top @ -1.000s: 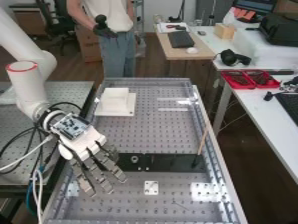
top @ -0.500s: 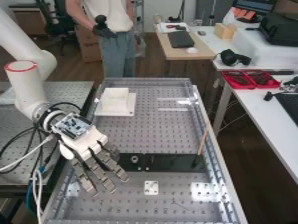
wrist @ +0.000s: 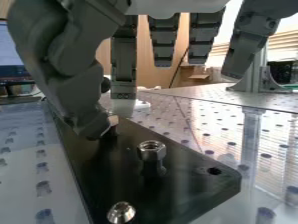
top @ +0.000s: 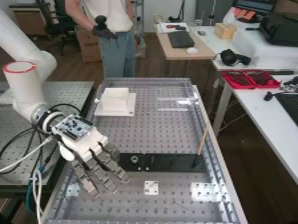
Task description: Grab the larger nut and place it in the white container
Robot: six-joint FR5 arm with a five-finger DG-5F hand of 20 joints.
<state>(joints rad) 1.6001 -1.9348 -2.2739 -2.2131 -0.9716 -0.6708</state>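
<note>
Checking the wrist view, you get the larger nut (wrist: 152,150) standing on the black bar (wrist: 183,187); the high view gives you the hand (top: 85,145), fingers spread, and the white container (top: 115,101), far left.

The perforated grey metal worktop (top: 159,135) looks smooth and glossy, throwing back bright reflections. The long flat black bar (wrist: 183,187) has a smooth, softly shiny surface. A silvery round metal part (wrist: 151,149) on it gleams brightly. The square white container (top: 116,101) looks smooth and matt; the slim tan stick (top: 203,140) looks like wood.
</note>
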